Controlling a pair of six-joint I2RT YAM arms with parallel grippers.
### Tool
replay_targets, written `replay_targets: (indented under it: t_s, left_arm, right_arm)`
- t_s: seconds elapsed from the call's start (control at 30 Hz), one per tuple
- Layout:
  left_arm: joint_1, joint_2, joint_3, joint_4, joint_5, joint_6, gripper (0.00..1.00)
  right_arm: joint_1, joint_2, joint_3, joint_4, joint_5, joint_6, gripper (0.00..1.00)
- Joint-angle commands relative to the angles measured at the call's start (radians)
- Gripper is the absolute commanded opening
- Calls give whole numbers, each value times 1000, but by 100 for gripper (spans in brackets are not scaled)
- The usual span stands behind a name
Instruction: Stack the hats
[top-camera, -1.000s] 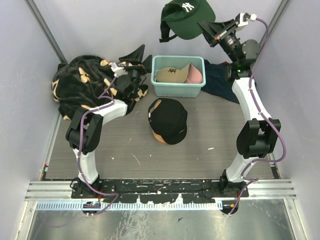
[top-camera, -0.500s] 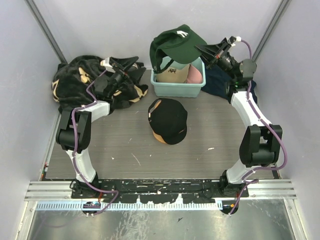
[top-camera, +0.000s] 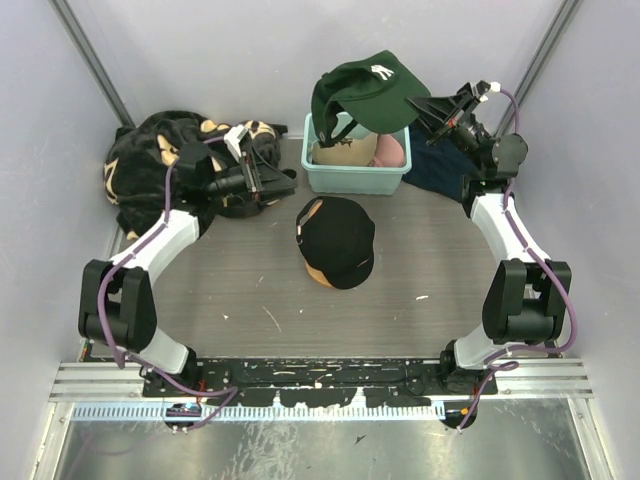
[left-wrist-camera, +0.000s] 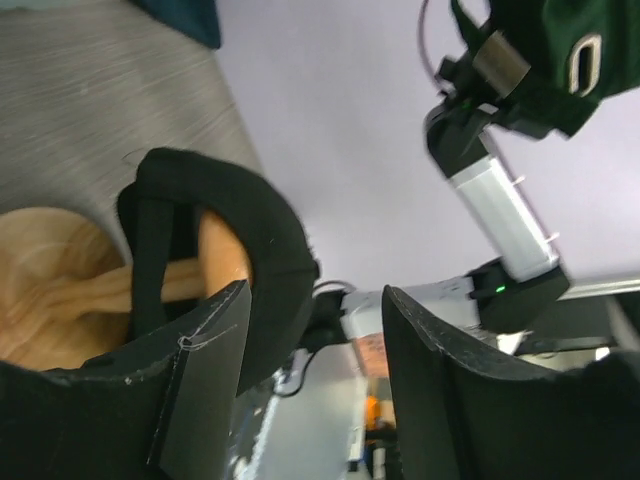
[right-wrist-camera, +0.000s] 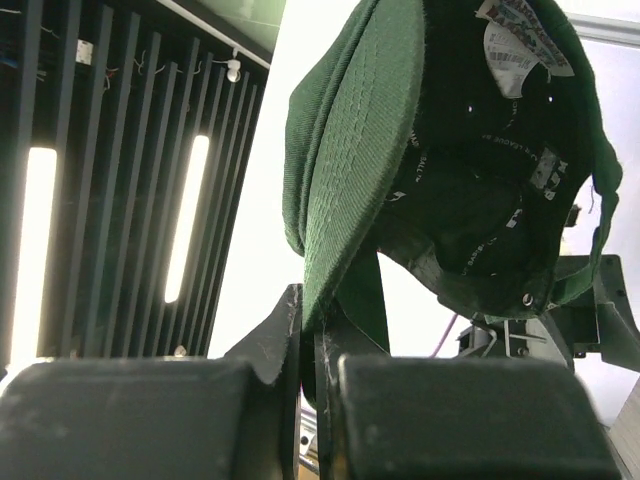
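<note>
Under both arms: grey wood-grain bench (top-camera: 430, 270).

Behind the left end effector (top-camera: 283, 181), on its outer side: black blanket with tan flower marks (top-camera: 150, 170), heaped. The wrist sits over the blanket's edge.

Beneath the right end effector (top-camera: 425, 102) in the top view: dark navy cloth (top-camera: 437, 168), crumpled, touching the bin's side.

Between the two end effectors, toward the far wall: teal bin (top-camera: 355, 181). It holds the tan cap (top-camera: 342, 150). The pink cap (top-camera: 392, 152) lies beside it, on the side toward the right end effector.

Dark green cap (top-camera: 362, 85): raised over the bin, off the bench. Its brim is pinched in the right end effector. Right wrist view: both fingers (right-wrist-camera: 270, 345) closed tight on the brim edge, cap's inside facing the camera.

Black cap (top-camera: 338, 240): on the bench, just ahead of the left end effector and slightly nearer the arm bases, not touching it. Tan shows at its near edge.

Left end effector: fingers (left-wrist-camera: 205, 380) spread apart, nothing between them. The black cap is visible past one fingertip.
</note>
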Motion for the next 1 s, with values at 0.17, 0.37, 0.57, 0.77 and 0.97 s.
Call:
replay_targets:
  t_s: [0.17,0.37,0.57,0.77,0.97]
  left_arm:
    - [4,-25,72,-733,-11,583,64]
    - [-4,1,83,-851,-36,693,69]
    - [-5,7,105,-821,-28,663,73]
    - [-9,41,142,-796,-17,642,73]
    - [-49,118,262,-922,-39,742,72]
  right_arm:
    - [-3,-70,29,42,0,76,1]
    - [-2,-76,27,39,-8,64,1]
    - [-3,-81,20,16,-28,39,1]
    - [-3,-101,-18,19,-30,38,1]
    - [-4,-110,-28,36,-24,45,1]
